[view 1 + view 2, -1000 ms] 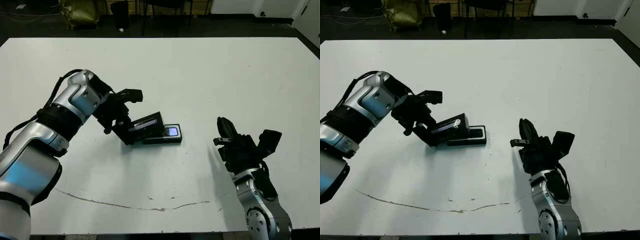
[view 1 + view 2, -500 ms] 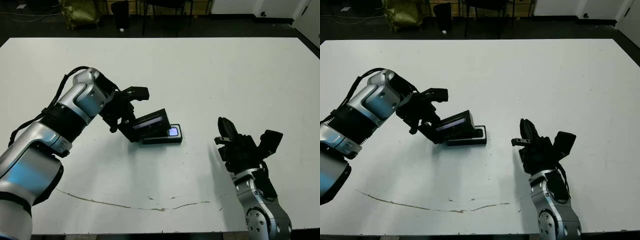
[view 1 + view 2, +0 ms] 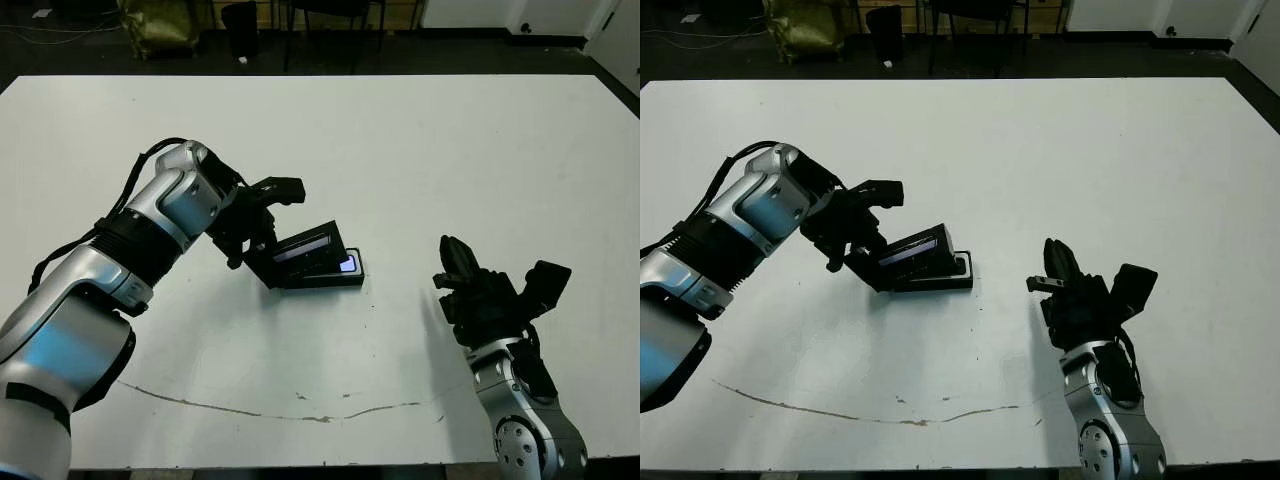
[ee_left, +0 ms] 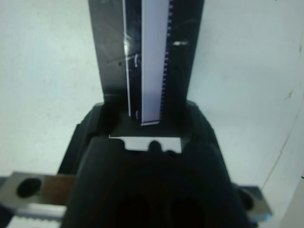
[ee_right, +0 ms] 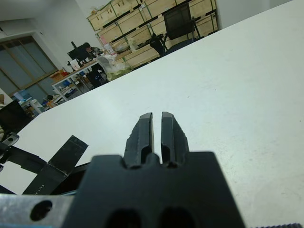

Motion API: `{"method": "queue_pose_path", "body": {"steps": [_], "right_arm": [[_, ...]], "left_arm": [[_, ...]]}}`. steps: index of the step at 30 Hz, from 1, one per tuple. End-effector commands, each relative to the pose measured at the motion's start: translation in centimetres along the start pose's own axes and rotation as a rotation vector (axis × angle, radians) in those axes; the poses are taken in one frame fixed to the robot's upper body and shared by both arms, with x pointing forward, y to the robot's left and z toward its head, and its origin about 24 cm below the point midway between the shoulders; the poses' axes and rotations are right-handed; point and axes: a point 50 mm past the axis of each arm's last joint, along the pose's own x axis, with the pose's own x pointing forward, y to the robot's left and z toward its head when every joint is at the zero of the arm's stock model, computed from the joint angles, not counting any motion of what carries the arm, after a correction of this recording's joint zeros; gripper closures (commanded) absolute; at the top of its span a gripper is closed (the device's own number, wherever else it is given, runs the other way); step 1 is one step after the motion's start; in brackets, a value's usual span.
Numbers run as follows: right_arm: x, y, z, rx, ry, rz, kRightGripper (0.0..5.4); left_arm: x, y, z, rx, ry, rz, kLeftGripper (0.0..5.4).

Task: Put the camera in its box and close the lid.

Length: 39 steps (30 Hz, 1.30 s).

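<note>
Already the camera (image 3: 346,264) lies inside the box (image 3: 335,278), which sits flat on the white table (image 3: 420,150) a little to my left of centre; only the camera's bluish screen end shows past the lid. The lid (image 3: 306,250) is in my left gripper (image 3: 262,255), pinched by one short end, and it hangs tilted over the box: the held end is low and toward my left, the free end rises toward the box's right end without lying flush. In my left wrist view the lid's glossy strip (image 4: 153,61) runs straight out from between my fingers, so its long axis continues the line of my hand. That axis looks close to the box's own long axis, though skewed a little, and I judge this the relation that matters: the lid must come level and square over the rim before it can seat. My left arm is plainly the nearer one, right over the work. My right gripper (image 3: 1058,262) stands well apart to the right, fingers pressed almost together and holding nothing. What I judge remains is to lower and level the lid, then let go.
</note>
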Motion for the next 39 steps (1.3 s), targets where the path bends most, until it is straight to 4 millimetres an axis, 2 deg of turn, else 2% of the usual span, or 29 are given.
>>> {"method": "queue_pose_path", "body": {"steps": [1, 9, 16, 22, 39], "right_arm": [[-0.2, -0.4, -0.5, -0.008, 0.031, -0.025, 5.4], [-0.3, -0.4, -0.6, -0.004, 0.029, -0.027, 5.4], [-0.2, -0.5, -0.7, 0.005, 0.04, -0.019, 5.4], [-0.5, -0.5, -0.7, 0.011, 0.042, -0.04, 5.4], [-0.8, -0.7, -0.6, 0.015, 0.018, -0.035, 5.4]], "left_arm": [[0.6, -0.2, -0.6, -0.001, 0.01, -0.012, 3.32], [1.2, -0.2, -0.4, -0.008, 0.004, -0.026, 3.32], [2.0, -0.2, 0.1, 0.088, -0.001, -0.03, 3.32], [2.6, 0.2, 0.0, 0.01, 0.02, 0.0, 3.32], [3.4, 0.1, 0.5, 0.0, 0.027, -0.009, 3.32]]}}
